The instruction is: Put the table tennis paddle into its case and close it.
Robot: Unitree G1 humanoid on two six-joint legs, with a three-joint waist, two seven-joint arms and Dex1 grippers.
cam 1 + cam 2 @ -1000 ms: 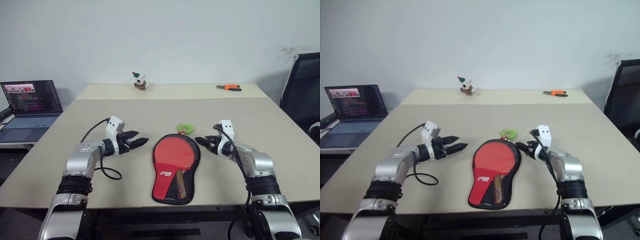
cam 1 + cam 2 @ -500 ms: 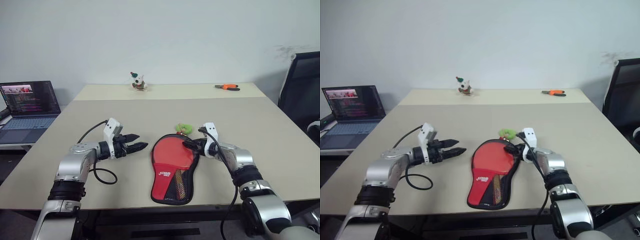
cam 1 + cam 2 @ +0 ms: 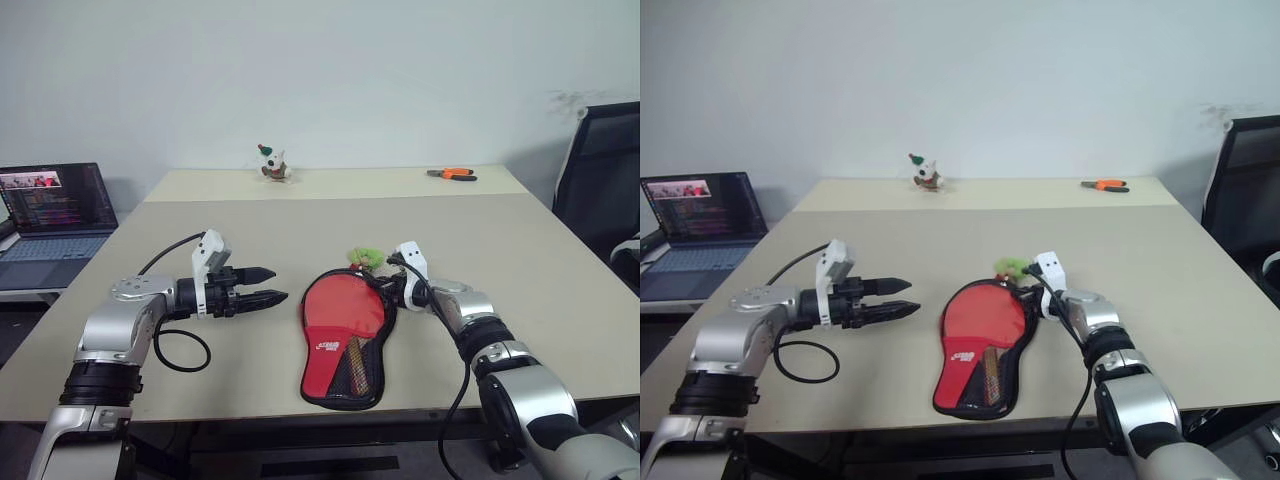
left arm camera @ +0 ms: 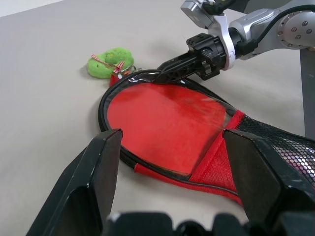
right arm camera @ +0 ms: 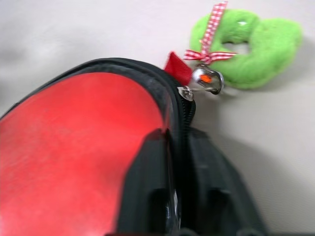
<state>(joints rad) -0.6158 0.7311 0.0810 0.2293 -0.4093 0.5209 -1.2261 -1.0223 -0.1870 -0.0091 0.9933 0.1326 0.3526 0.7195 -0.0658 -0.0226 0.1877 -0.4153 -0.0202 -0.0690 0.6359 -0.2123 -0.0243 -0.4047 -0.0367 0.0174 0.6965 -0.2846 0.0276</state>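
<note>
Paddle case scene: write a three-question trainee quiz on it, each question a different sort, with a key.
1. True or false: the left gripper is shut on the case.
2. Multiple choice: what is the right gripper pinching? A) the green pull tag B) the zipper edge of the case, near the tag C) the orange pliers
3. Short answer: where is the table tennis paddle now?

Key
1. False: its fingers are open, beside the case and apart from it.
2. B
3. Inside the case, red face showing through the clear window.
</note>
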